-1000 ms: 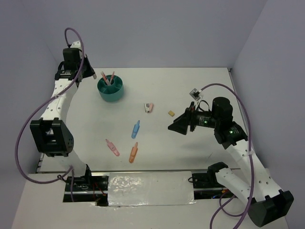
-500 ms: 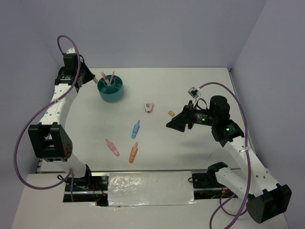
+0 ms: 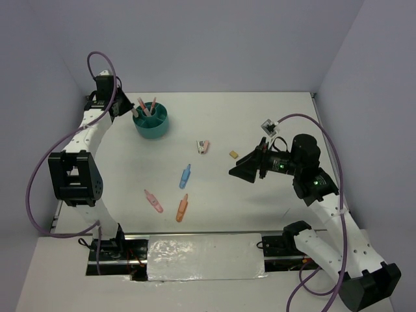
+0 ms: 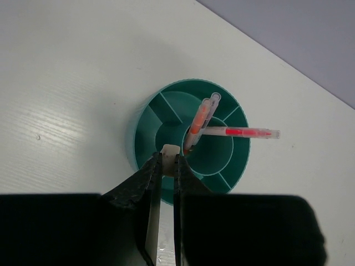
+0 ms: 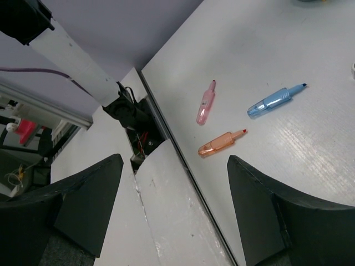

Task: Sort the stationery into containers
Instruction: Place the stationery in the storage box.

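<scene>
The round teal organiser (image 3: 151, 123) stands at the far left and shows in the left wrist view (image 4: 143, 119). Three pens (image 4: 201, 117) lean in its central cup. My left gripper (image 3: 132, 112) is shut on a small white eraser (image 4: 170, 152) just above the organiser's near ring, beside the cup. My right gripper (image 3: 243, 171) is open and empty, held above the table right of centre (image 5: 175, 160). A blue marker (image 3: 185, 175), a pink marker (image 3: 153, 201) and an orange marker (image 3: 182, 207) lie loose mid-table.
A small white-and-pink item (image 3: 204, 147) and a tan eraser (image 3: 233, 154) lie right of the organiser. A silver foil strip (image 3: 205, 257) covers the near edge between the arm bases. Walls close off the back and the right side.
My left gripper has come down over the organiser's left side, still holding the eraser. My right gripper has shifted only slightly.
</scene>
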